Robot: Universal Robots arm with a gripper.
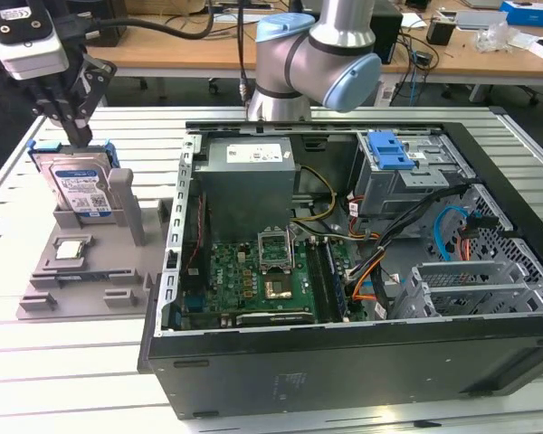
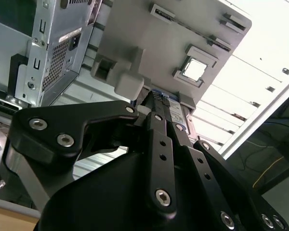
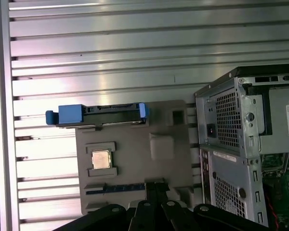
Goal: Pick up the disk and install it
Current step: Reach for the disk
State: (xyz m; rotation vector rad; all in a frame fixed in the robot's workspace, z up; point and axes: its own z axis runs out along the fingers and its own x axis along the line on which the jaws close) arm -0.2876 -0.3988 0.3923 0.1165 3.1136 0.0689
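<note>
The disk (image 1: 80, 185) stands on edge in a grey holder (image 1: 90, 271) at the exterior view's left, its blue-and-white label facing outward between blue side rails. My gripper (image 1: 76, 140) hangs in front of it, on its label side, with a gap between them. The fingers look shut, pressed together with nothing seen between them. In the first wrist view the disk (image 3: 98, 113) shows edge-on, apart from the gripper (image 3: 155, 185). In the second wrist view the gripper (image 2: 151, 108) points at the disk (image 2: 176, 108), which is mostly hidden behind it.
A small square silver chip (image 1: 70, 250) lies on the holder beside the disk. The open computer case (image 1: 344, 362) stands at the exterior view's right, with a grey drive cage and blue latch (image 1: 389, 149), a motherboard (image 1: 253, 271) and cables inside. The arm's base (image 1: 317, 54) rises behind the case.
</note>
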